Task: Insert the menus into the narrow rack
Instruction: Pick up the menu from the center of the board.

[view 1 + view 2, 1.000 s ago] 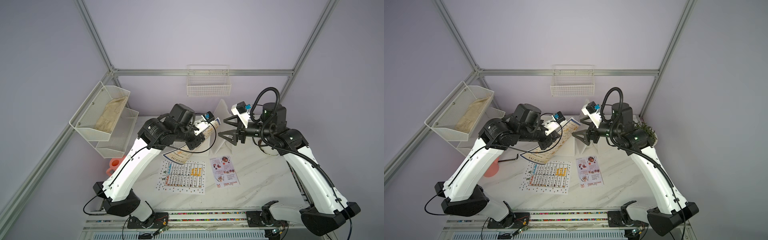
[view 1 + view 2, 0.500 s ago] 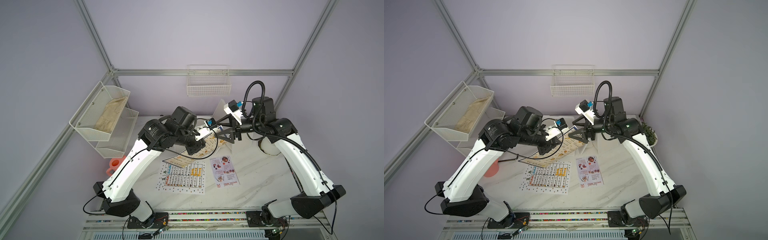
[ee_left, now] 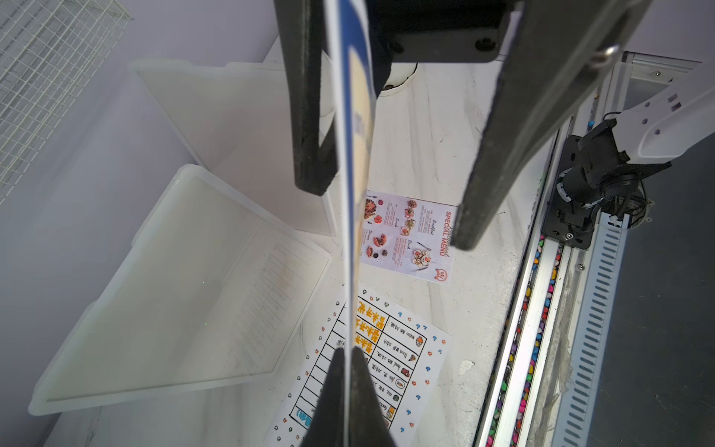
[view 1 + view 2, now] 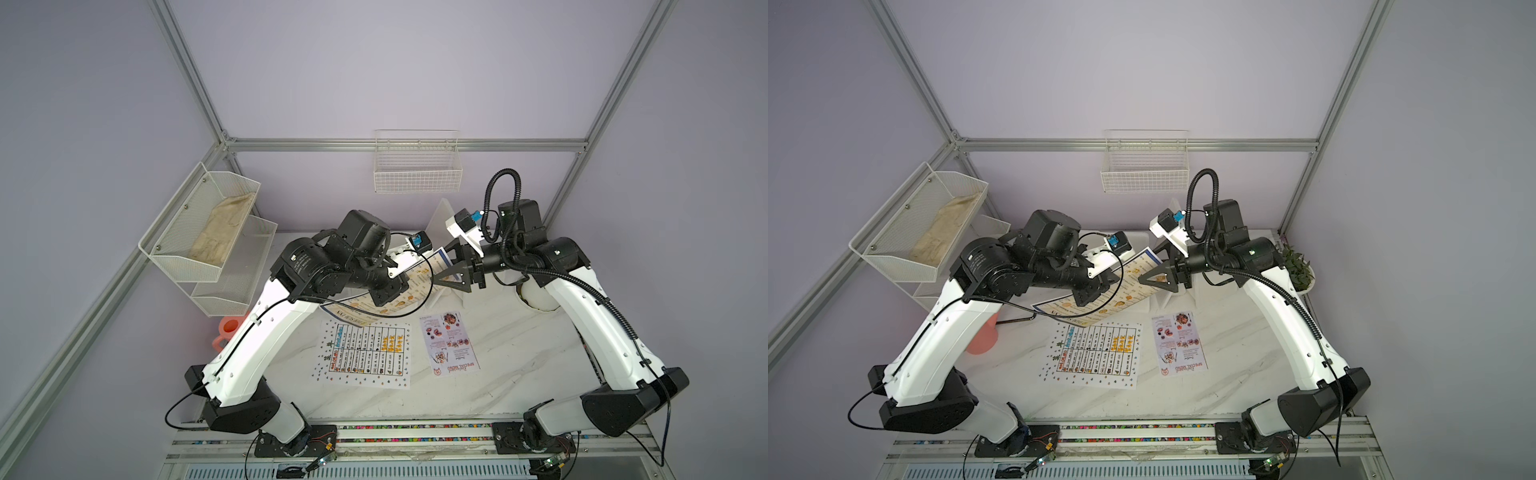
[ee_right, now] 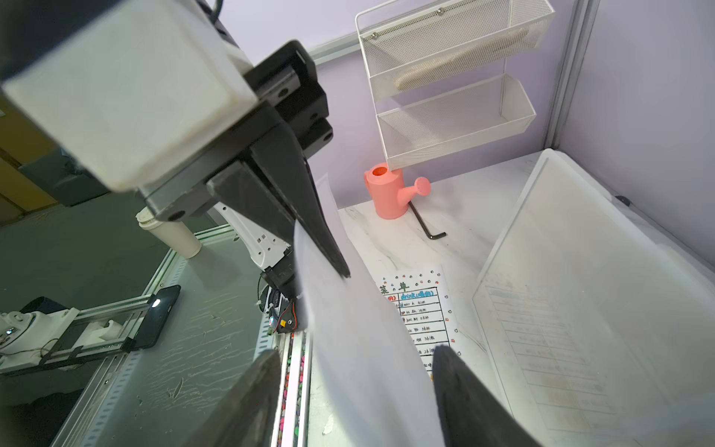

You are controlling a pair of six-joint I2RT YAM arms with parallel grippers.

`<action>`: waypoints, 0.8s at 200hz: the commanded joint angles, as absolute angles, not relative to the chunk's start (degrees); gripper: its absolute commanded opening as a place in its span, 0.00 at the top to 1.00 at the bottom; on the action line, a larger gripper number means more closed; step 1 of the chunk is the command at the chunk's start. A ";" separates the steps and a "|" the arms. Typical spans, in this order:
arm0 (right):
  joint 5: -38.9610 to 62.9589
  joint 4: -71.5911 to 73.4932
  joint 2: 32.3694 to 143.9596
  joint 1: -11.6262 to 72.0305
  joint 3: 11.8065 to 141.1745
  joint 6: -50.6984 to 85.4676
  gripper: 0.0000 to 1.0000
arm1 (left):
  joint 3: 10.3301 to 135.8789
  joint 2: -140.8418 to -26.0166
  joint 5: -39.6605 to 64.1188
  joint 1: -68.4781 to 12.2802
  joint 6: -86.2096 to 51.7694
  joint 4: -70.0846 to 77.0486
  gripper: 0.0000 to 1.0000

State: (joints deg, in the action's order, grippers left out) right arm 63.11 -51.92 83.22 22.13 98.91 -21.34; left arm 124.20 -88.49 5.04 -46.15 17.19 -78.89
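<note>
**Handover of the large menu: right gripper arrives at the free end**

The left gripper [image 3: 350, 387] is clamped shut on the blue-bordered "DIM SUM INN" menu [image 4: 415, 282] and holds it raised at a slant above the table [image 4: 498, 374]. Within the last second the right arm has moved in slightly closer, and the right gripper [image 4: 451, 270] now straddles the menu's upper free end. Its fingers [image 3: 309, 116] were spread wide a second ago and are now narrowing around the sheet; in the left wrist view one finger stands at the sheet and the other stands apart, so the jaws are open and no grip is made.

The step in hand appears to be a regrasp, giving two-point support before insertion.

The translucent rack [image 3: 193, 290] stands just behind the grippers. The grid menu [image 4: 365, 353] and the "SPECIAL MENU" leaflet [image 4: 449, 345] lie flat on the table, not yet handled.
</note>
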 commanded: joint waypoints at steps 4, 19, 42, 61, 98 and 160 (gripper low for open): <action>64.60 -53.17 82.88 21.95 98.54 -23.38 0.39 | 126.74 -87.24 4.04 -46.25 18.13 -77.65 1.00; 64.87 -53.17 82.97 21.89 98.60 -23.43 0.41 | 126.68 -87.26 3.81 -46.23 18.25 -77.62 1.00; 66.00 -53.20 82.78 21.94 98.69 -23.48 0.49 | 126.65 -87.45 2.45 -46.21 18.42 -77.64 1.00; 65.32 -53.17 82.71 21.88 98.53 -23.51 0.57 | 126.74 -87.59 1.63 -46.21 18.38 -77.39 1.00; 64.25 -52.43 82.36 21.96 98.42 -23.04 0.75 | 127.01 -87.73 1.83 -46.25 18.21 -76.82 1.00; 60.68 -47.77 79.48 21.93 96.42 -20.35 1.00 | 126.87 -86.86 2.28 -46.22 17.90 -76.17 1.00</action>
